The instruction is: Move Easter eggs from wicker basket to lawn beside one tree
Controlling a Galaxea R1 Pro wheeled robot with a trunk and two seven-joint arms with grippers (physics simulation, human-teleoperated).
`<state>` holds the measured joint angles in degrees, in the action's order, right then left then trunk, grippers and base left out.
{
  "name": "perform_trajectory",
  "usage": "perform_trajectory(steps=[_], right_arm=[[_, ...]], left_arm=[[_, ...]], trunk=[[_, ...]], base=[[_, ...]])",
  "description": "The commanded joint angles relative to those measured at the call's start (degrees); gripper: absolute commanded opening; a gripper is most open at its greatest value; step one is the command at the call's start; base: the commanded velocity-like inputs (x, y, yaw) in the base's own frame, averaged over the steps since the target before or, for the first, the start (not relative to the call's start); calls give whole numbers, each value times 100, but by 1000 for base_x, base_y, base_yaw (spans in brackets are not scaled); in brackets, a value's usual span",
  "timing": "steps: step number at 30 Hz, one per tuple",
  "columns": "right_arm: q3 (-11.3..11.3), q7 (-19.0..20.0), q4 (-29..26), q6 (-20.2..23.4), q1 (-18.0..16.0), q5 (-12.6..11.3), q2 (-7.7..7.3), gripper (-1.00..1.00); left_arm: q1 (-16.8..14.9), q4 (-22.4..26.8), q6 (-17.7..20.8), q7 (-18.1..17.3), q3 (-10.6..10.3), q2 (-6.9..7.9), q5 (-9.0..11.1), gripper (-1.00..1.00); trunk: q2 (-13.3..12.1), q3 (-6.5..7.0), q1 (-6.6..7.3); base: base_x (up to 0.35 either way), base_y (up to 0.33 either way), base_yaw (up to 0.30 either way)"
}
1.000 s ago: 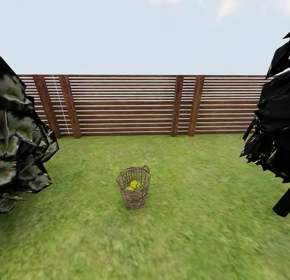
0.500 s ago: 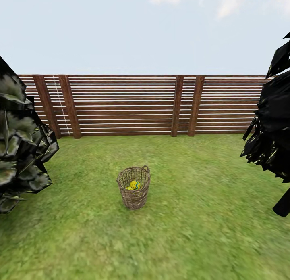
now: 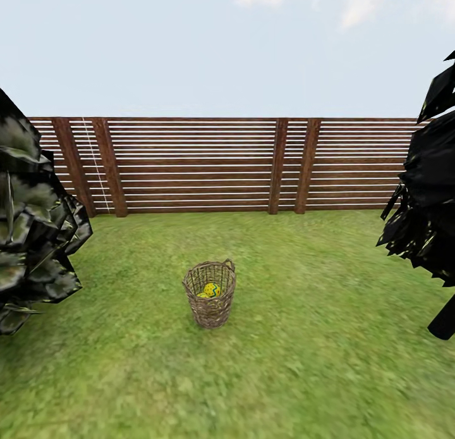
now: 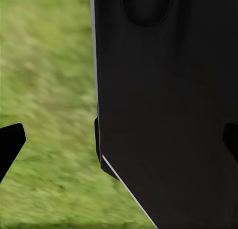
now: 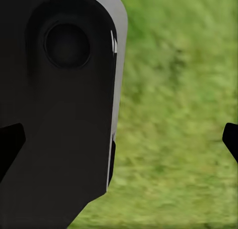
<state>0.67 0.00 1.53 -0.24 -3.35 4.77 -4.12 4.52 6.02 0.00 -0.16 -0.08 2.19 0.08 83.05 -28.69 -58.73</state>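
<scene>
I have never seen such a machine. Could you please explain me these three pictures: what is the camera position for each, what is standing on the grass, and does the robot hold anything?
These are simulator pictures from a wheeled robot with two arms. The large picture comes from a camera on its head, looking forward and down. On the lawn stands a wicker basket with a yellow painted egg visible inside. Behind it is a brown slatted fence, and dark plants stand at both sides.

The two smaller pictures come from cameras near each arm's gripper. In them the dark fingertips of the left gripper and the right gripper sit far apart at the picture edges, so both are open and hold nothing. The big black shape in each is probably part of the robot's own body.
</scene>
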Motion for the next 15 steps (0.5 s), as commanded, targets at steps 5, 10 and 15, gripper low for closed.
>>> perform_trajectory(steps=[5, 10, 15], right_arm=[[3, 11, 13, 23, -9, 50, 93, 100], [-21, 33, 21, 31, -8, 21, 298, 100], [-27, -165, -1200, 496, -45, 51, 329, 100]], left_arm=[[5, 33, 2, -11, -2, -83, -7, 100], [5, 581, 39, -9, 32, -195, 423, 100], [-493, 2949, 2754, 642, 181, 199, 1670, 100]], trunk=[[3, -4, 0], [3, -4, 0], [3, -4, 0]], base=[[0, 0, 0], [0, 0, 0], [0, 0, 0]])
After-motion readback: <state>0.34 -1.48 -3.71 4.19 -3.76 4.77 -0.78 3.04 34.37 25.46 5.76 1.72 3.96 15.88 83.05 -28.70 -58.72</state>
